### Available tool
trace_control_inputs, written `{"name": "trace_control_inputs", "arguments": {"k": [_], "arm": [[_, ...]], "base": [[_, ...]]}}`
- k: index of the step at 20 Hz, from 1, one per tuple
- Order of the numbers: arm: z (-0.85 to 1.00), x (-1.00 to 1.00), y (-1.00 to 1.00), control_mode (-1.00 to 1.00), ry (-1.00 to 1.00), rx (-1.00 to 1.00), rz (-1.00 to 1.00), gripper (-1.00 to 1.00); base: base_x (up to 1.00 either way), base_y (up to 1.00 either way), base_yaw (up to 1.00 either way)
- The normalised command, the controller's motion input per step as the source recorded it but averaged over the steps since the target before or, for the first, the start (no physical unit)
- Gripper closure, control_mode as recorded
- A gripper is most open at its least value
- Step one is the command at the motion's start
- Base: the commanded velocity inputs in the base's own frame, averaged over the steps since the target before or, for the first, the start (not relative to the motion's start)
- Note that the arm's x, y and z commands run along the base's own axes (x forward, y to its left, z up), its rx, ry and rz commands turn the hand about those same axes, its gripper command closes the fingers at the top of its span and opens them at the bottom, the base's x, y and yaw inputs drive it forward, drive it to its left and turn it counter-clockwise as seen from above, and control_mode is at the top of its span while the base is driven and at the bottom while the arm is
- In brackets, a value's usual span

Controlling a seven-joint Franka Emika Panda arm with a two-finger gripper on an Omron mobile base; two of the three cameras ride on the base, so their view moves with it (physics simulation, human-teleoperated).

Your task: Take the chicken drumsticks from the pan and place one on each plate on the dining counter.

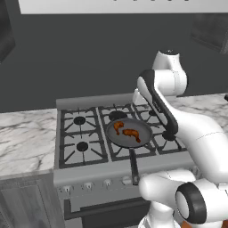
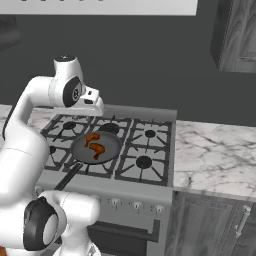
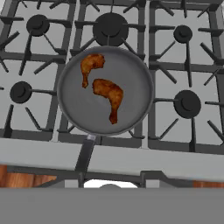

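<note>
The dark grey pan sits on the stove's front middle burner, with its black handle pointing out over the front edge. Two reddish-brown chicken drumsticks lie in it, apart from each other: one nearer the back, the other near the middle. My gripper hangs well above the pan and looks straight down at it; its fingers are open. The plates and the dining counter are out of view.
The grey stove has several burners with black grates and a row of knobs along its front. Marble counters flank it. A dark wall stands behind, and a wooden cabinet hangs at upper right.
</note>
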Motion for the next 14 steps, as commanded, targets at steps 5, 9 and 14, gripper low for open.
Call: {"name": "trace_control_inputs", "arguments": {"k": [5,9,14], "arm": [[-0.17,-0.13,-0.02,-1.00,0.04,-0.02,0.00,-1.00],[-0.37,-0.10,-0.05,-1.00,0.00,0.00,-0.08,-1.00],[-0.68,0.12,-0.01,-1.00,0.12,0.04,-0.03,-1.00]], "base": [[0.00,0.00,0.00],[0.00,0.00,0.00],[0.00,0.00,0.00]]}}
